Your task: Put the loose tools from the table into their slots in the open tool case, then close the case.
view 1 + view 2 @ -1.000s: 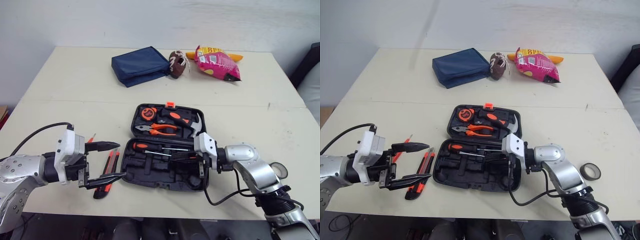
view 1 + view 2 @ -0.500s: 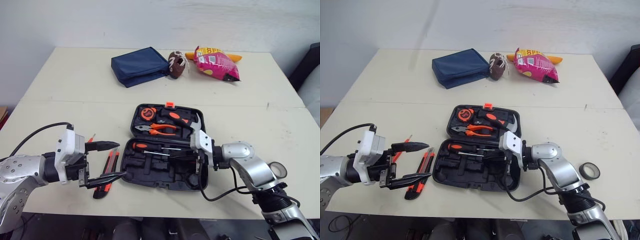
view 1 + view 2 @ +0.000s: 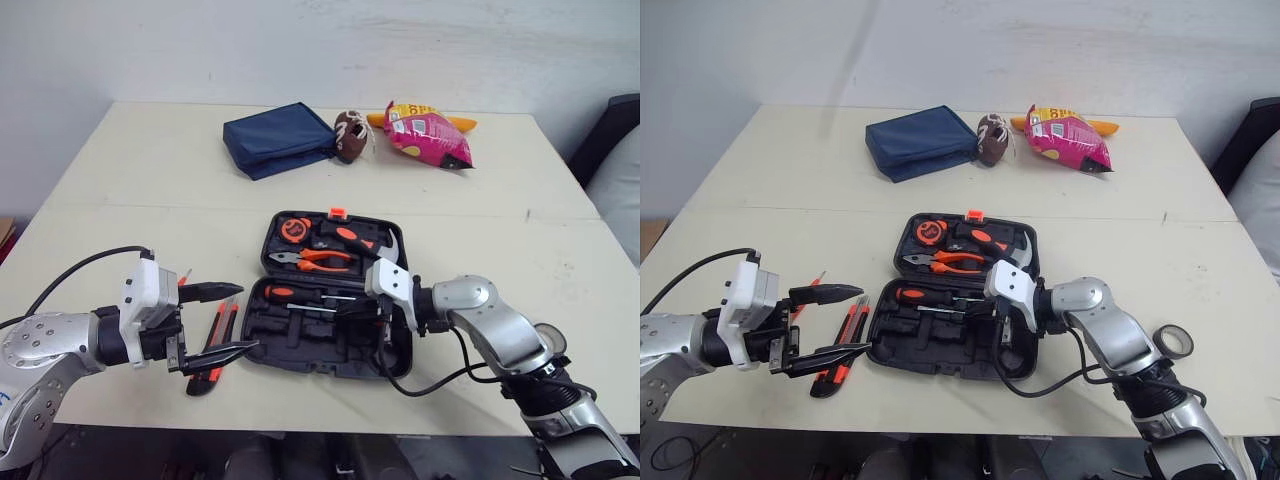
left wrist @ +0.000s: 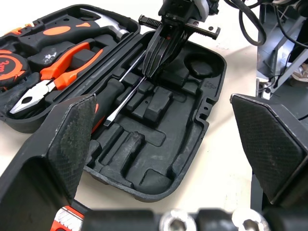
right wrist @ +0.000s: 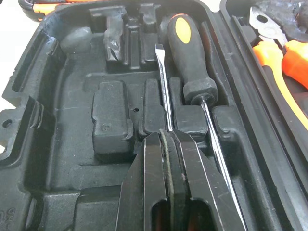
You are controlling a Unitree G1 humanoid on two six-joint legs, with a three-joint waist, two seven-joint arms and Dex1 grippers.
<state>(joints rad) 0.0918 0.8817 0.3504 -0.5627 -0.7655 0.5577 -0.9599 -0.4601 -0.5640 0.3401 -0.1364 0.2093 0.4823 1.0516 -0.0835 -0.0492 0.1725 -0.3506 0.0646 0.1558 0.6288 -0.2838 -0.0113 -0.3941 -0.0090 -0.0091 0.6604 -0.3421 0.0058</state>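
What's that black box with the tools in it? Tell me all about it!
The tool case is black moulded plastic, lying open and flat on the table with an orange latch at its far edge. The far half holds a tape measure, pliers and a hammer. The near half holds two screwdrivers; most slots are bare. The right gripper, shut on a thin blade, reaches into it.

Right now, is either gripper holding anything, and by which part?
The right gripper pinches the thin flat-blade screwdriver by its shaft; the left gripper is open, holding nothing.
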